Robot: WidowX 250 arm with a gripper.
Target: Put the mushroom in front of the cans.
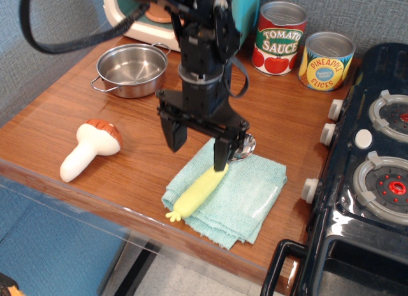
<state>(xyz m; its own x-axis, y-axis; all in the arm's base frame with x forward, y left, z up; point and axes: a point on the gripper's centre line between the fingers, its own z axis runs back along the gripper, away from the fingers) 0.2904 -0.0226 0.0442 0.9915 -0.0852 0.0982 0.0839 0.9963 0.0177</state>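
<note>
The mushroom (89,148), white stem and brown-orange cap, lies on its side on the wooden table near the front left edge. The red-and-white Tomato Sauce can (278,37) and the yellow-and-blue Pineapple Slices can (326,60) stand upright at the back right. My gripper (197,147) hangs open and empty over the table's middle, right of the mushroom and well in front of the cans, just above the teal cloth's far edge.
A yellow-handled spoon (201,188) lies on a folded teal cloth (239,194) under the gripper. A steel pot (131,69) stands at the back left. A toy stove (366,175) fills the right side. A white-and-teal appliance (146,22) stands behind the pot.
</note>
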